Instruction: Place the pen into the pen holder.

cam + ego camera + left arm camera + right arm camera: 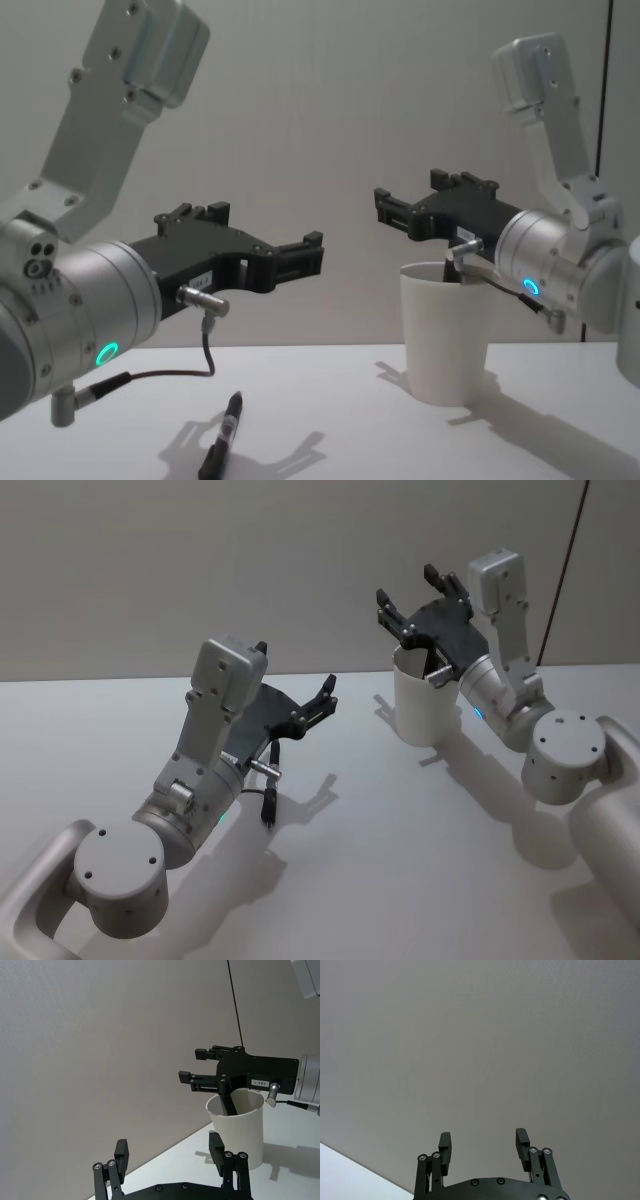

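pen (222,435), one loose, one pen holder (445,335), left end effector (169,1146), right end effector (483,1136) spread

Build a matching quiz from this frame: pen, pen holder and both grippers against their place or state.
Things
1. pen
2. pen holder
3. left gripper
4. right gripper

Place or state
A. open and empty, held just over the pen holder
B. lying flat on the table, below the left arm
C. standing upright on the table, on the robot's right
D. open and empty, raised on the robot's left, apart from the pen holder

Pairs: 1-B, 2-C, 3-D, 4-A
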